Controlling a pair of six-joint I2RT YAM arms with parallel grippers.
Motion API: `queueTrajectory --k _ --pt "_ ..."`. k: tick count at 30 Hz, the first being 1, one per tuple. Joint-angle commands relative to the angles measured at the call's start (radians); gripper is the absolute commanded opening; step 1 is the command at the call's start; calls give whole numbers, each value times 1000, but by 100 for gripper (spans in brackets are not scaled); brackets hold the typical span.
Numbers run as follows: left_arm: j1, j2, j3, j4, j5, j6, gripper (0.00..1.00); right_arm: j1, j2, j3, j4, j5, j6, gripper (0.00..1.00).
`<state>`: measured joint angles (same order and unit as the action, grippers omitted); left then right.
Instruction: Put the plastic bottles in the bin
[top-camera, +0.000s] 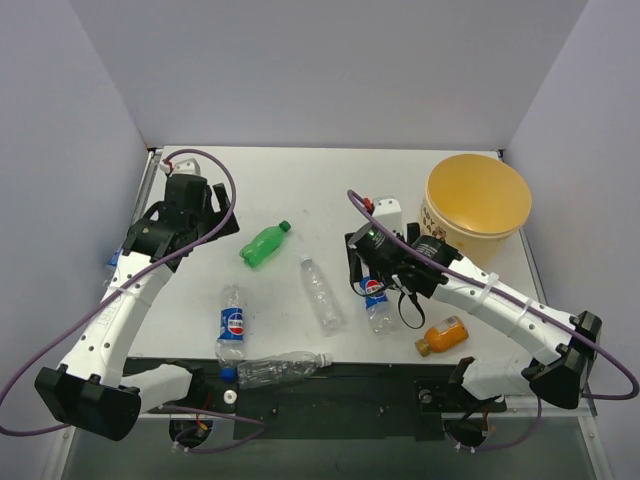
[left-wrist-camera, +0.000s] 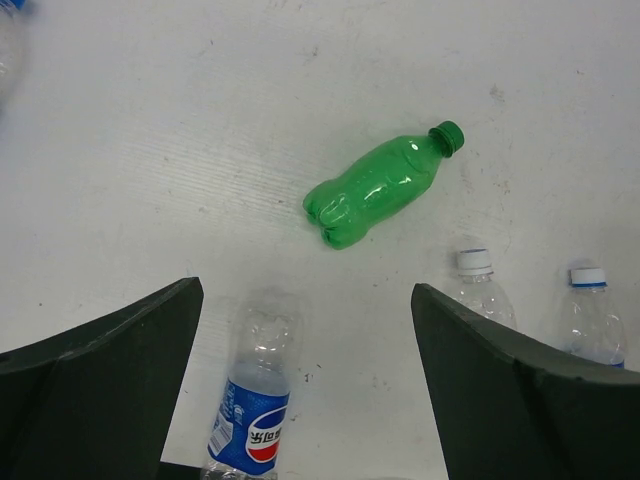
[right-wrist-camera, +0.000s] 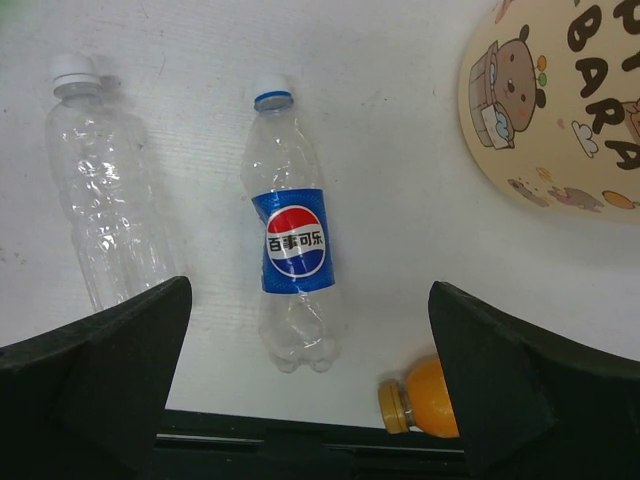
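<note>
Clear plastic blue-labelled Pepsi bottle (right-wrist-camera: 295, 240) lies flat below the right gripper (right-wrist-camera: 308, 290), which is wide open and empty. The round tan cartoon-printed bin (right-wrist-camera: 560, 110) sits ahead-right. Left gripper (left-wrist-camera: 306, 290) also gapes empty, with the green plastic bottle (left-wrist-camera: 380, 190) ahead.

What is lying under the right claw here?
A Pepsi-labelled bottle lies on the table below the open right claw. From above, the claw covers its cap end; the wrist view shows it whole.

Bright even light, soft shadows, sharp focus throughout.
</note>
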<state>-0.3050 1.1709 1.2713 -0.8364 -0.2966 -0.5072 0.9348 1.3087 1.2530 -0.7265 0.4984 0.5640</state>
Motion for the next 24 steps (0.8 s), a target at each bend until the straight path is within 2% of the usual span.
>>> queueTrajectory --k 1,5,8,14,19,24 --pt "7 -8 23 -3 7 6 97 -8 -51 -43 -24 74 33 100" --pt "7 -2 14 10 25 -5 97 -8 -100 -95 -33 92 48 100" --pt "7 10 17 16 39 -5 97 -11 -161 -170 -51 101 118 100" --pt "7 16 -7 34 43 -1 97 -48 -313 -349 -158 109 358 99" --pt "9 4 -42 42 54 -1 97 -215 -454 -518 -195 37 572 99" --pt "10 -17 -64 43 51 10 97 -298 -569 -619 -195 -6 868 98"
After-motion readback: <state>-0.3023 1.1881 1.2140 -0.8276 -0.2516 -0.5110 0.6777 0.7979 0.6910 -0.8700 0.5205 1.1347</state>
